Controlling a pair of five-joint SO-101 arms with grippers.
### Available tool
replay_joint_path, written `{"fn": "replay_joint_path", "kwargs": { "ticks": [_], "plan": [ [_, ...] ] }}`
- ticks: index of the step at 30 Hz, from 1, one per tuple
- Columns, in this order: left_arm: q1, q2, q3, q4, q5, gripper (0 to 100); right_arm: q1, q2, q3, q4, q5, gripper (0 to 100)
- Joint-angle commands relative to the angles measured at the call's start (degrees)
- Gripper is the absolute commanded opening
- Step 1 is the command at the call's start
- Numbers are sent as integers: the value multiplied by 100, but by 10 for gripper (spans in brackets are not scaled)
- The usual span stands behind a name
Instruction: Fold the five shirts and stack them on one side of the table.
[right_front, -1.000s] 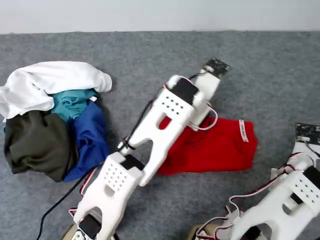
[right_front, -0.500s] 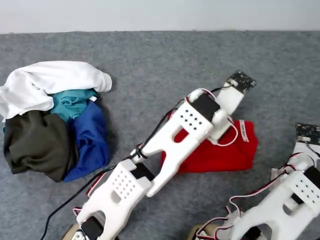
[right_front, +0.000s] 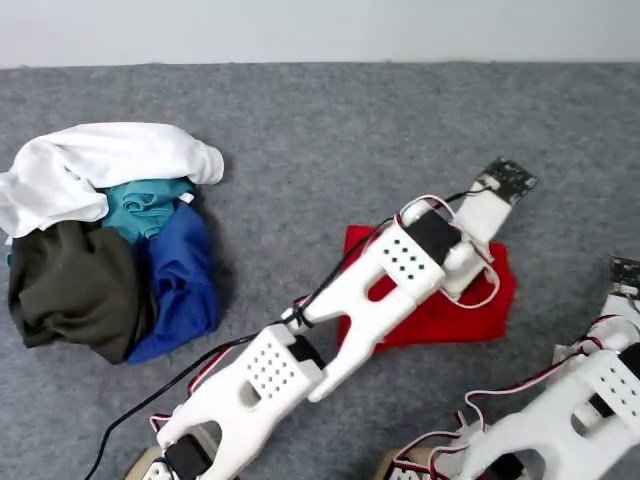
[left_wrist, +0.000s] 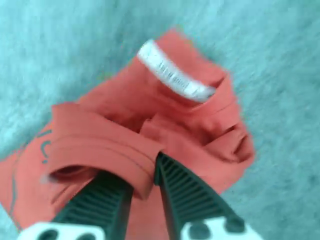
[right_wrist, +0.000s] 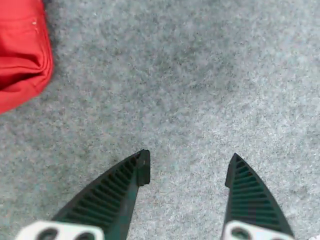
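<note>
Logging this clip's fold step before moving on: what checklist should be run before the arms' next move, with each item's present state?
1. Grip: the left gripper pinches a fold of the red shirt: ok.
2. Free arm: the right gripper is open over bare table, beside the shirt's edge: ok.
3. Red shirt lies flat: not ok, bunched and creased.
4. Rest folded: not ok, the heap of other shirts is crumpled.
5. Layers caught in the pinch: cannot tell.
</note>
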Motion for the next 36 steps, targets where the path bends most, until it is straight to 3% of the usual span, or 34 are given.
{"fn": "replay_joint_path", "kwargs": {
  "ticks": [1,7,26,36],
  "plan": [
    [132,105,-787,9,35,36,66,-136,-62,-57,35,253],
    [229,431,-1024,9,26,37,66,-136,-62,-57,35,253],
    [387,923,-1051,-1178,18,37,40,-136,-26,-48,26,253],
    [387,897,-1763,-976,18,38,40,-136,-26,-48,53,253]
  ]
}}
